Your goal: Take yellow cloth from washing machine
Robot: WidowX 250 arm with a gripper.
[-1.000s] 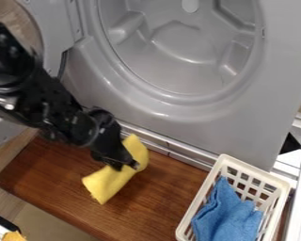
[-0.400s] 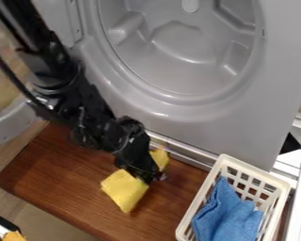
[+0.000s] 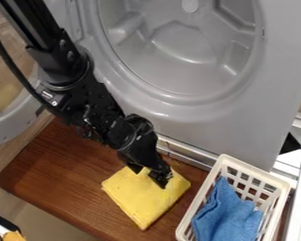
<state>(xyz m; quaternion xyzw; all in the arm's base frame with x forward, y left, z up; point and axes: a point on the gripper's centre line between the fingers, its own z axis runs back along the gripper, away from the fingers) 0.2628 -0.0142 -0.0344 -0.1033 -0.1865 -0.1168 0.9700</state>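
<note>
Wooden board, yellow cloth partly hidden by end effector, washing machine cropped

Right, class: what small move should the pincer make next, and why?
Probably lift the pincer straight up, clear of the yellow cloth. The cloth lies flat on the brown board, outside the washing machine, and the pincer's fingers stand apart with no fabric bunched between them, so it seems delivered.
</note>
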